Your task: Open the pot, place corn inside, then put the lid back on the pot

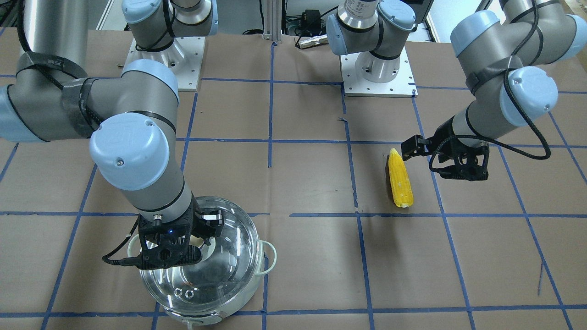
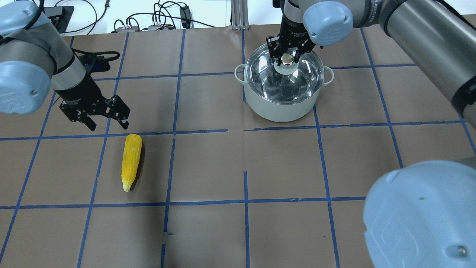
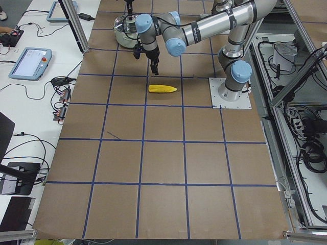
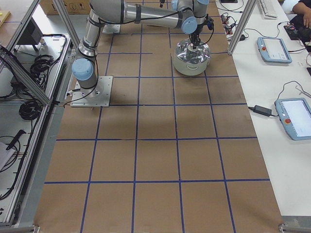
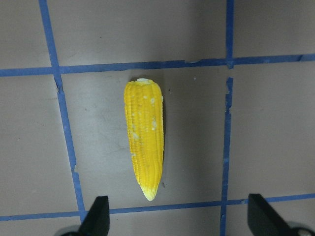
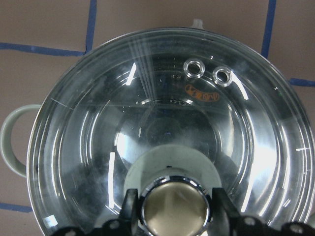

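Paper (image 2: 208, 163) bears blue tape (image 2: 208, 203) lines; right claw (image 2: 286, 61) grips lid (image 2: 297, 80), left claw (image 2: 108, 123) gapes.

Front-facing view: the right arm (image 1: 160, 192) covers the middle of the lid (image 1: 229, 266), and the bottom edge almost touches the near side of the pot (image 1: 215, 315).
Right wrist view: only the fingers of the right end effector (image 6: 173, 209) show, and the lid's lower rim is out of frame.
Left wrist view: the left end effector (image 5: 178, 219) is cut down to two fingertips (image 5: 98, 219).
Exterior left: the pot is tiny and partly behind the left arm (image 3: 214, 25).
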